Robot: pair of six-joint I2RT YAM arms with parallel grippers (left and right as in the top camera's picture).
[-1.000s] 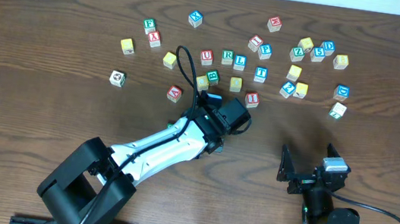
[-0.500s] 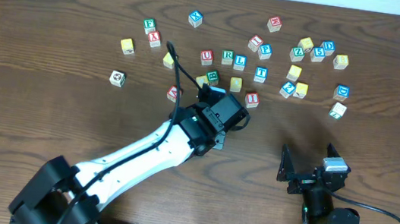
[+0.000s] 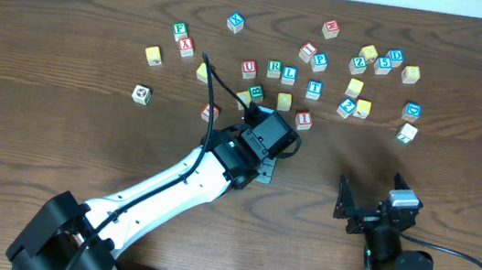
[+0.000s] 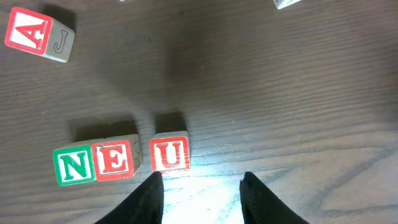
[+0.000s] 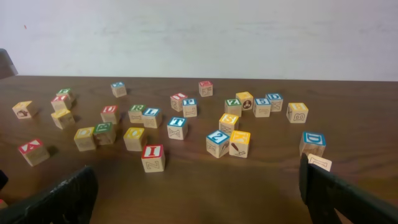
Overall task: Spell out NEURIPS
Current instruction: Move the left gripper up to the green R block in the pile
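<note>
Left wrist view gives me a green wooden N cube [image 4: 74,166] touching a red wooden E cube [image 4: 114,160], with a red wooden U cube [image 4: 169,155] just beside, in a row on the dark wooden table [image 4: 280,93]. My left gripper [image 4: 202,199] is narrowly parted and empty, just below U. My right gripper [image 5: 196,180] stands wide, holding nothing

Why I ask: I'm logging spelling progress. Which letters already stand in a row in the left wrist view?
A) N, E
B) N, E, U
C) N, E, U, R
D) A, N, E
B: the N cube, E cube and U cube line up, with bare table after the U.
</note>
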